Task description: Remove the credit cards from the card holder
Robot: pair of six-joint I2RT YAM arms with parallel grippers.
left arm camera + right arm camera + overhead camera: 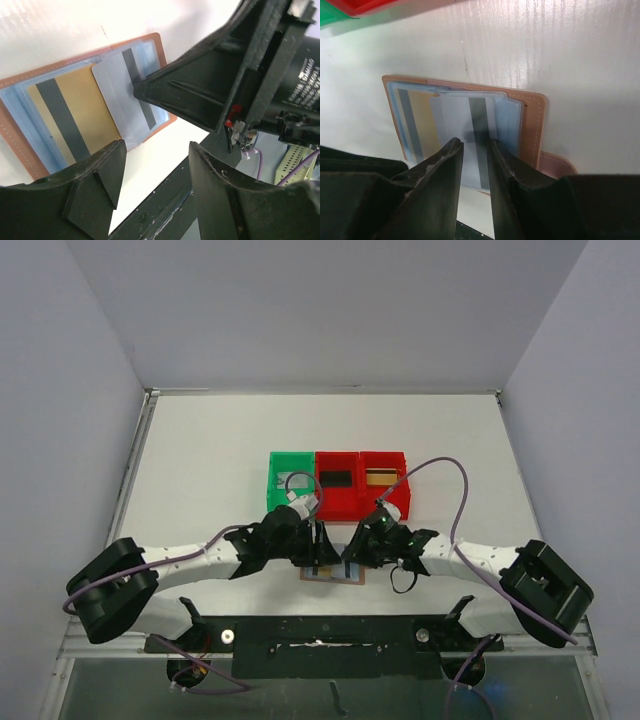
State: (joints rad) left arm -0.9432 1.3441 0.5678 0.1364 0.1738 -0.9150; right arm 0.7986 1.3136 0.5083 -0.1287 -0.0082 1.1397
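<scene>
Tabletop (200,460): holder (534,125) has gold card (95,110), silver card (117,90); left end effector (156,147) spread, right end effector (475,142) unclear.

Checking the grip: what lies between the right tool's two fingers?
The silver-grey card, partway out of the card holder, shows in the gap of the right tool, seen in the right wrist view.

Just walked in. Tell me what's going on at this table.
Two robot arms are working on an open card holder lying at the near edge of the table. The right gripper has its jaws narrow around the silver-grey card, which sticks partly out of its sleeve; a firm grip is not clear. The left gripper hangs open beside it, holding nothing. A gold-tan card sits in the holder. Behind, a black card lies in the middle red bin and a tan card in the right red bin.
</scene>
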